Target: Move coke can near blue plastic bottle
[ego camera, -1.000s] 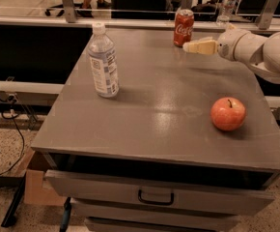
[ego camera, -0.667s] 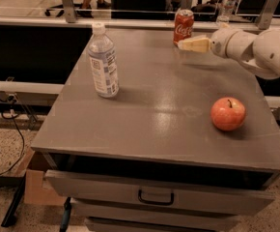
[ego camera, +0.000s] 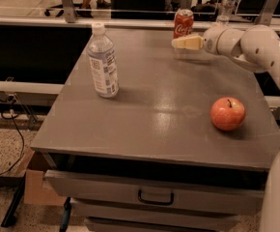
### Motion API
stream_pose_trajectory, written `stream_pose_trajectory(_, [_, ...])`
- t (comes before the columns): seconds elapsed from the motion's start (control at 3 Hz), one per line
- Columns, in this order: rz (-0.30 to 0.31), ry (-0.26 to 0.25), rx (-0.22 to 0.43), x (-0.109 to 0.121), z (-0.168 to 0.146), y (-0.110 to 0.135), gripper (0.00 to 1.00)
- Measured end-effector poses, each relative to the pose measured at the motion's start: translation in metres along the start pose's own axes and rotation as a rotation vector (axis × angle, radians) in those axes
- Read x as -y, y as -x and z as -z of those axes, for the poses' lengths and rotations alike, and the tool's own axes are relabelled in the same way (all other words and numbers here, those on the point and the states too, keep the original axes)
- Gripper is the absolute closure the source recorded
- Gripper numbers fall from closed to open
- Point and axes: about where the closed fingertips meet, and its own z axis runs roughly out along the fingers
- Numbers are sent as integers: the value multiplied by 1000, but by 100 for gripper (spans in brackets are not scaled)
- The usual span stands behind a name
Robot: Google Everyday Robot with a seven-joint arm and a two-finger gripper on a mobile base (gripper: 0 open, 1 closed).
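While the can (ego camera: 183, 22) held its spot at the far edge of the bench (ego camera: 154, 115), the gripper (ego camera: 176, 42) slid camera-left over the last second. It ended up just in front of the can's base, overlapping its lower rim in this view. Can was upright, white script facing the camera. The jaws stood fully open; couldn't tell whether they touched the can. Nothing showed them gripping it. Arm (ego camera: 256, 42) came in from the can's camera-right side.

Bottle (ego camera: 103, 62) stood upright, well apart from the can: camera-left of it and closer to the camera. Apple (ego camera: 228, 113) sat well apart from the can too, camera-right and much closer to the camera. A spare bottle (ego camera: 227, 1) stood off the bench, behind and camera-right of the can. Not the target.

Read on the change: approach phase, closing on the can, grasp not yet made. My guess was the task had barely started, since the can hadn't shifted and the whole carry toward the bottle was left. Next move likely needed the jaws squared around the can's body before closing. Coming in low and off to one side risked nudging it or tipping it off the far edge. The line from the can to the bottle looked free of the apple, so the transfer itself should have been simple.
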Motion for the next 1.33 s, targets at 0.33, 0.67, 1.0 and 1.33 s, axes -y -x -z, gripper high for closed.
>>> stream_pose_trajectory(0.33, [3, 12, -1, -4, -17, -2, 0])
stream_pose_trajectory(0.67, [11, 20, 11, -6, -32, -1, 14])
stream_pose_trajectory(1.0, [22, 26, 42, -9, -43, 5, 45])
stream_pose_trajectory(1.33, [30, 26, 65, -11, -45, 14, 69])
